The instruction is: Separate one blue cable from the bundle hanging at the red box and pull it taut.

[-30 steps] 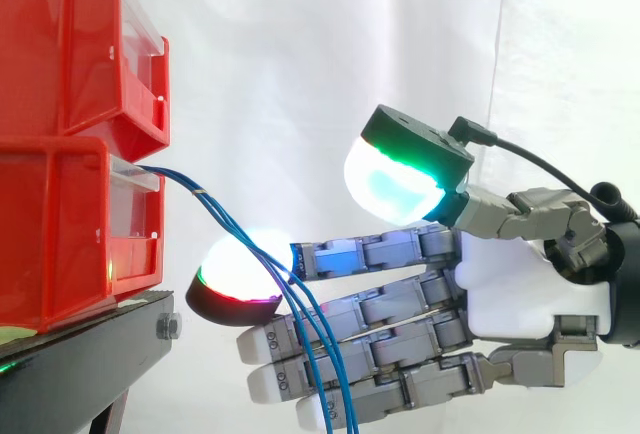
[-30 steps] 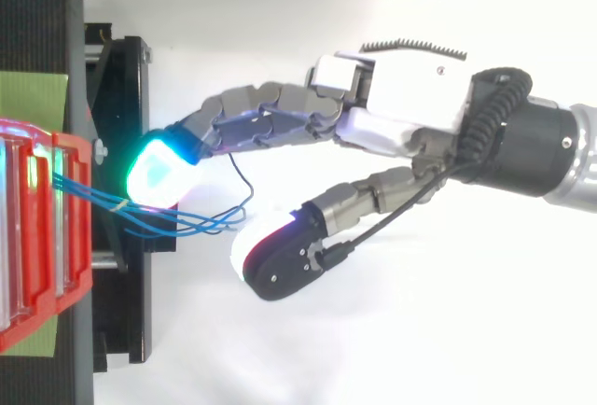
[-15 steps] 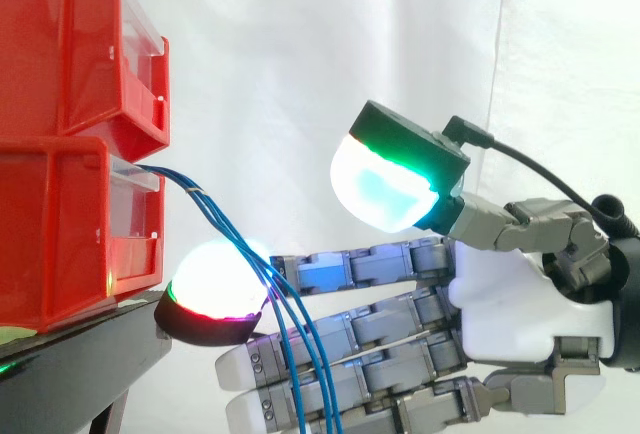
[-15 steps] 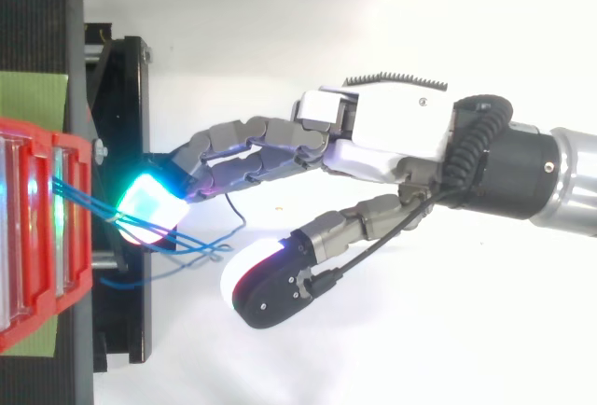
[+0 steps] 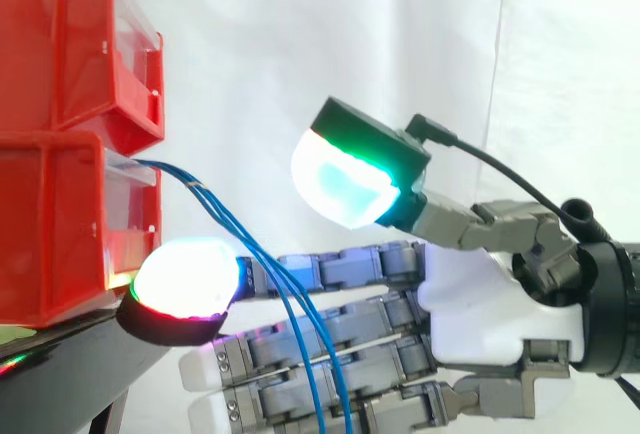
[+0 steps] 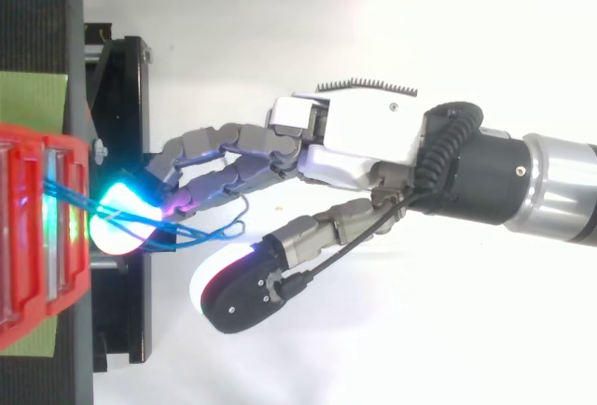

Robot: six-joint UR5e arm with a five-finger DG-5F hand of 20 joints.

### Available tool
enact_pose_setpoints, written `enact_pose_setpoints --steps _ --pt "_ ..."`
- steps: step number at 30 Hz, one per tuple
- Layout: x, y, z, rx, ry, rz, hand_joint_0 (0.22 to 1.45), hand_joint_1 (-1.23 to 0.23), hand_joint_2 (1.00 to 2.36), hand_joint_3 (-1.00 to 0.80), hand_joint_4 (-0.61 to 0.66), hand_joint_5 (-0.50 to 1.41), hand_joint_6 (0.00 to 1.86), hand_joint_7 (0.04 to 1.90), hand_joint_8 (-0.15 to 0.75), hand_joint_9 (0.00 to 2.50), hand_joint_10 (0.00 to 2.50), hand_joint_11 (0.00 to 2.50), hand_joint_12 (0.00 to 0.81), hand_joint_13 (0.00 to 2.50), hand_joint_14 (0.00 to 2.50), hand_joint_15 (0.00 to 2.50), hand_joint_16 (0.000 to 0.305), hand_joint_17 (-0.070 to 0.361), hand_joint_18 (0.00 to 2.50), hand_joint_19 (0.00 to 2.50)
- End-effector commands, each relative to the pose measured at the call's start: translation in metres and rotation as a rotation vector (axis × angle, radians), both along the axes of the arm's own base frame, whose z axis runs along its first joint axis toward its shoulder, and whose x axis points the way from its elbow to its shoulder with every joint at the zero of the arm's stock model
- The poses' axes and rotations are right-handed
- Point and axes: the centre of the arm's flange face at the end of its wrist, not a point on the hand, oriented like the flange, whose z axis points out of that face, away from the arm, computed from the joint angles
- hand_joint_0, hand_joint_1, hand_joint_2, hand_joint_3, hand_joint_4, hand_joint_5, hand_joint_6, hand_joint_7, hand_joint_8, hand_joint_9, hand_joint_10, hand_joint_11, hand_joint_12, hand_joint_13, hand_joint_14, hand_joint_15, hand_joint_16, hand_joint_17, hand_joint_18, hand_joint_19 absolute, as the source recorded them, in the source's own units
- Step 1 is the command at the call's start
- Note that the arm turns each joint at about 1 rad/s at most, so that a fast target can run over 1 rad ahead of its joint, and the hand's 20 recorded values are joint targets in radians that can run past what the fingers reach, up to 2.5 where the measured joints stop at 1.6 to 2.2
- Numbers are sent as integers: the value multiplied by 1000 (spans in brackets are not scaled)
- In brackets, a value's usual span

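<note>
blue cables [image 5: 222,216] lay across the hand [image 5: 490,304] when i checked my screens. its fingers [image 5: 380,319] were stretched out nearly straight toward the bins and the thumb [image 5: 345,179] stood raised well above them, so i read the hand as wide open with nothing clamped. in the side view the strands dropped in front of the fingers, just palmward of the uppermost fingertip [image 5: 185,279], which glowed white with a red and green rim. from above, that fingertip [image 6: 119,223] shone cyan and white, and the cables [image 6: 201,233] ran over it. the thumb's pad glowed white and cyan with a green edge, apart from the cables. from the fingers the bundle rose to the front of the lower red bin [image 5: 60,224], curving rather than drawn straight. the glowing fingertip sat just beside that bin's front, over the edge of the black stand [image 5: 105,349]. a second red bin [image 5: 70,44] was stacked on top, with the white curtain [image 5: 300,44] behind
</note>
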Motion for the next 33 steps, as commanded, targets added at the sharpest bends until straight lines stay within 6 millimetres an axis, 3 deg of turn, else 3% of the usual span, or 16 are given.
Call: enact_pose_setpoints --steps 1,16,33 --pt "1 0 6 -5 26 -1 603 -700 1000 -500 318 -197 502 696 342 659 1 0 269 582 3 86 27 61 430 16" --pt "-4 2 0 11 72 4 626 -703 1000 -496 342 -181 502 746 345 694 0 35 279 649 5 153 28 64 489 74" --pt "-10 -6 8 52 101 -5 650 -741 1000 -492 357 -169 503 854 361 796 8 302 302 742 9 258 30 67 555 141"
